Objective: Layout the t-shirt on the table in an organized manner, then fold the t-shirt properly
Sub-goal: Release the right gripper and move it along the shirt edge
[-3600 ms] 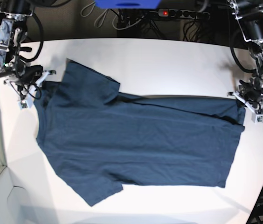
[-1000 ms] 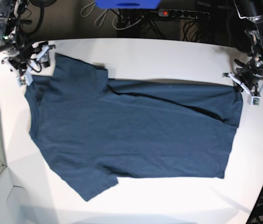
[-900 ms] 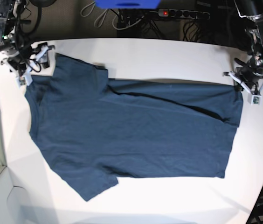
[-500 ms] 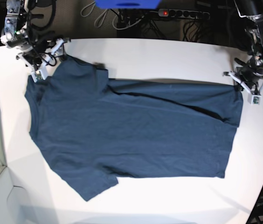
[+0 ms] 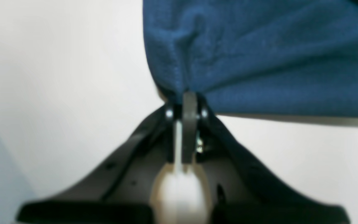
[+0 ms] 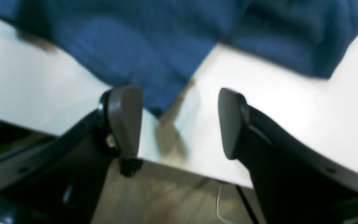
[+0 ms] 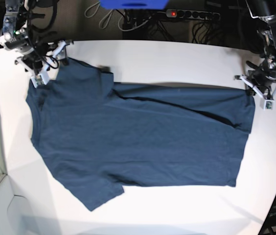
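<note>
Plain dark navy-blue cotton t-shirt (image 7: 138,137) lies spread on large white worktop (image 7: 177,58), shifted up-frame since earlier.

Right hand (image 7: 49,61) now open beside sleeve, having released.

Left hand (image 5: 186,99) stays pinched on hem corner.

Layout nearly done, wrinkles remain.

Plain navy-blue t-shirt (image 7: 138,137) on a white table (image 7: 177,58).

Matt cloth on a smooth white surface

The t-shirt (image 7: 138,137) is soft, finely knit navy cotton; the surface (image 7: 177,61) looks smooth with a faint sheen.
</note>
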Motion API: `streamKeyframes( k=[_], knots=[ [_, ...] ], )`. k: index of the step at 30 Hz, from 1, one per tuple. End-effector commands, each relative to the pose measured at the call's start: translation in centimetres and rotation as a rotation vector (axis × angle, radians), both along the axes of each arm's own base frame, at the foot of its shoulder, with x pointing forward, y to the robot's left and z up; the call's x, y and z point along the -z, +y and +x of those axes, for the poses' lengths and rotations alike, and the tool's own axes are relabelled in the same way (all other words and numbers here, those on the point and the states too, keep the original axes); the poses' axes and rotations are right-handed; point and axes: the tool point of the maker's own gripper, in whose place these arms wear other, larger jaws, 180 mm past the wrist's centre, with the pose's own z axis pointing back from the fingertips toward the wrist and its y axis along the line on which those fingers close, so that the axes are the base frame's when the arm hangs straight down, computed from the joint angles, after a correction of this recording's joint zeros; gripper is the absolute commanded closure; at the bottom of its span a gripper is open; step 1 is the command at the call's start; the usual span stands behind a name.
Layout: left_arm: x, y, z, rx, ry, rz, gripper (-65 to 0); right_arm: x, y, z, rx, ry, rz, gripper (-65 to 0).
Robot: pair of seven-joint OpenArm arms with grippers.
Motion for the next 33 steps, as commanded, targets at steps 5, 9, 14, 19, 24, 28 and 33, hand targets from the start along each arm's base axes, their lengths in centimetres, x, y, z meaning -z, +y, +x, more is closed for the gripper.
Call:
streamKeyframes(
  k=[5, 9, 14, 19, 24, 28, 33],
  knots=[
    [0.0, 0.6, -0.2, 0.004, 0.028, 0.027, -0.2, -0.7, -0.2, 0.7, -0.004, -0.034, -0.002, -38.8],
    [0.0, 0.5, -0.2, 0.006, 0.031, 0.026, -0.2, -0.6, 0.2, 0.7, -0.010, -0.033, 0.005, -38.8],
    [0.1, 0.5, -0.2, 0.006, 0.031, 0.025, -0.2, -0.4, 2.0, 1.0, -0.053, -0.035, 0.030, -38.8],
    [0.1, 0.5, -0.3, 0.004, 0.031, 0.025, -0.2, 0.5, 2.7, 0.8, -0.065, -0.009, 0.044, -38.6],
    [0.1, 0.6, -0.3, 0.001, 0.031, 0.025, -0.2, 1.7, 2.7, 0.9, -0.057, 0.018, 0.058, -36.7],
    [0.1, 0.6, -0.3, 0.001, 0.031, 0.025, -0.2, 2.2, 2.7, 0.6, -0.056, 0.033, 0.063, -26.7],
    [0.1, 0.6, -0.3, 0.001, 0.031, 0.025, -0.2, 2.1, 2.8, 0.7, -0.059, 0.030, 0.061, -3.1]
  ],
)
